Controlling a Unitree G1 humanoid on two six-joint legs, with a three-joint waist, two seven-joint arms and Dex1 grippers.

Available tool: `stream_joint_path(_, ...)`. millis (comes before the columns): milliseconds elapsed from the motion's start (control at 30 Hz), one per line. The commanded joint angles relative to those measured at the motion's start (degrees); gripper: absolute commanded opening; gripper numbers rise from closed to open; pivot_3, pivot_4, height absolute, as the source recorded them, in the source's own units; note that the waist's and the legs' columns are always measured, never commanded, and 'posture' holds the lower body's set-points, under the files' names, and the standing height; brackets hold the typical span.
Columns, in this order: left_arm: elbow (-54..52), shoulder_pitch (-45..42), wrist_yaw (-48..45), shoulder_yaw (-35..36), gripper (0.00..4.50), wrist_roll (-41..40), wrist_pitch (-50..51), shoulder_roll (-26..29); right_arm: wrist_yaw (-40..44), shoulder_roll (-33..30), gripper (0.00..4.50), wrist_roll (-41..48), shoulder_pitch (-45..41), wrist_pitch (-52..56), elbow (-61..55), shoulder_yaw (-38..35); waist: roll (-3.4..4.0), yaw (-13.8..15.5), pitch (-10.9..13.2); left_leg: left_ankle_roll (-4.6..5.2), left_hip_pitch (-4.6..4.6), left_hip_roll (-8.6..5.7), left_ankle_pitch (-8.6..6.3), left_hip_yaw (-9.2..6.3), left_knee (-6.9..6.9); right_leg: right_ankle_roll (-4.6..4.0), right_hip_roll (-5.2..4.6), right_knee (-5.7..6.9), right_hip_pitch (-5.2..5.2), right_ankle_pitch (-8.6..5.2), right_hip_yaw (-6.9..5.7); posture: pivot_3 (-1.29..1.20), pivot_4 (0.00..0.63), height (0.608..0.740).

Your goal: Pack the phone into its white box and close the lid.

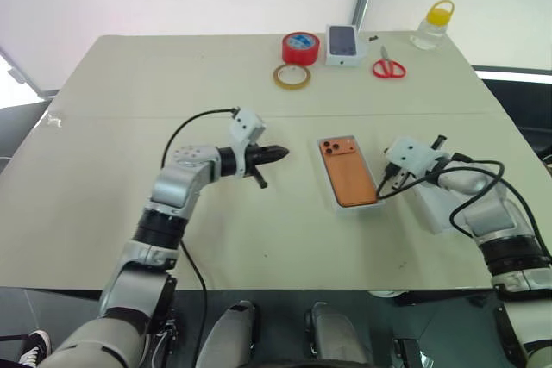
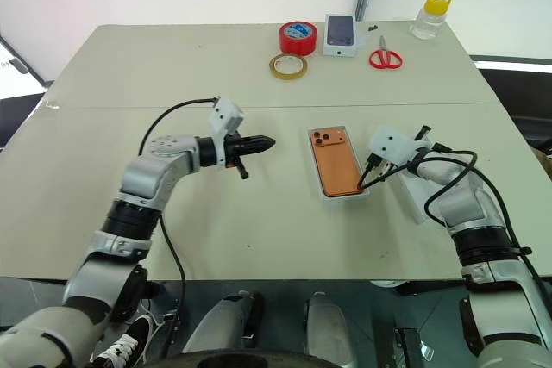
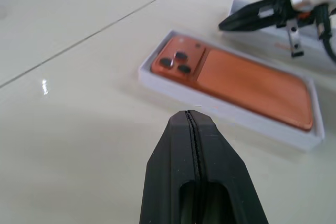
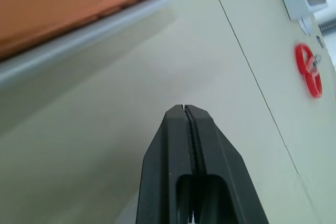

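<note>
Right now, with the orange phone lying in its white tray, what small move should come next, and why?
Probably open the right tool and turn toward the plain white cardboard lid under that arm: the orange smartphone already lies in the shallow white tray, uncovered, and both tools are shut and empty.

Left gripper (image 1: 278, 154) pointing right with fingers pressed together, right gripper (image 2: 366, 184) angled down-left, fingers closed, both arms bent above table

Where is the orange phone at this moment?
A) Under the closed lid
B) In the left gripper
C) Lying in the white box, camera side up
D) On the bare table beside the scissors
C: the phone lies in the white box, lenses up, uncovered and ungripped.
</note>
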Motion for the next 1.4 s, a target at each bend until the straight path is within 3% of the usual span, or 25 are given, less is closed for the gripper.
stream_joint_path(33, -3.7, 0.2, -3.7, 3.0, 1.31, -2.9, -2.4, 3.4, 4.7, 1.4, 1.30, 12.0, 0.6, 10.6, -9.1, -7.7, 0.00, 0.0, 0.0, 0.00, 0.00, 0.02, 0.00, 0.00, 0.00, 0.00, 0.00, -0.01, 0.01, 0.00, -0.01, 0.00, 0.150, 0.740)
stream_joint_path(233, -6.3, 3.4, -10.5, 2.5, 4.28, -2.3, -10.0, 10.4, 7.2, -1.7, 4.36, 18.0, 5.1, 26.7, -20.0, -11.0, 0.02, 0.1, 0.0, 0.02, 0.00, 0.02, -0.01, -0.01, -0.01, -0.01, -0.02, -0.04, 0.01, 0.00, -0.01, 0.00, 0.150, 0.740)
stream_joint_path(267, -6.4, 3.7, -10.6, 2.6, 4.34, -1.9, -11.6, 10.9, 7.3, -2.3, 4.45, 18.5, 5.9, 28.9, -21.4, -11.0, 0.02, 0.2, 0.0, 0.03, 0.00, 0.02, -0.02, -0.01, -0.03, -0.01, -0.03, -0.06, 0.01, 0.00, 0.00, 0.00, 0.150, 0.740)
stream_joint_path(500, -6.4, 7.9, -16.5, 2.8, 4.34, -2.2, -24.2, 14.1, 2.8, -4.2, 4.45, 19.6, 11.9, 43.5, -29.8, -13.9, 0.05, 0.2, 0.0, 0.36, -0.01, 0.02, -0.21, -0.01, -0.05, -0.04, -0.06, -0.07, -0.02, 0.01, 0.01, 0.00, 0.150, 0.740)
stream_joint_path(767, -8.9, 12.5, -18.5, 4.3, 4.34, -5.0, -26.7, 15.6, 0.6, -3.9, 4.45, 25.8, 17.5, 60.9, -41.4, -19.5, 0.07, 0.2, 0.0, 0.46, -0.02, 0.05, -0.27, -0.01, -0.05, -0.04, -0.06, -0.07, 0.00, 0.01, 0.01, 0.00, 0.150, 0.740)
stream_joint_path(1000, -10.1, 14.2, -19.2, 4.4, 4.34, -5.9, -27.6, 16.1, -0.6, -5.2, 4.45, 28.1, 16.0, 66.6, -43.3, -17.6, 0.08, 0.1, 0.0, 0.49, -0.02, 0.05, -0.29, 0.00, -0.07, -0.04, -0.06, -0.08, -0.01, 0.01, 0.00, 0.00, 0.150, 0.740)
stream_joint_path(1300, -11.9, 15.1, -18.4, 4.0, 4.34, -6.1, -26.8, 15.7, -3.2, -6.1, 4.45, 28.7, 9.8, 71.7, -36.7, -15.1, 0.09, 0.1, 0.0, 0.49, -0.02, 0.05, -0.29, 0.00, -0.07, -0.04, -0.06, -0.08, -0.02, 0.01, 0.00, 0.00, 0.150, 0.740)
stream_joint_path(1400, -13.1, 16.0, -17.0, 3.6, 4.34, -5.7, -26.7, 15.0, -3.4, -7.9, 4.45, 28.8, 6.3, 76.0, -33.8, -11.0, 0.13, 0.1, 0.1, 0.49, -0.02, 0.05, -0.29, 0.01, -0.06, -0.04, -0.07, -0.08, -0.01, 0.01, 0.01, 0.00, 0.150, 0.740)
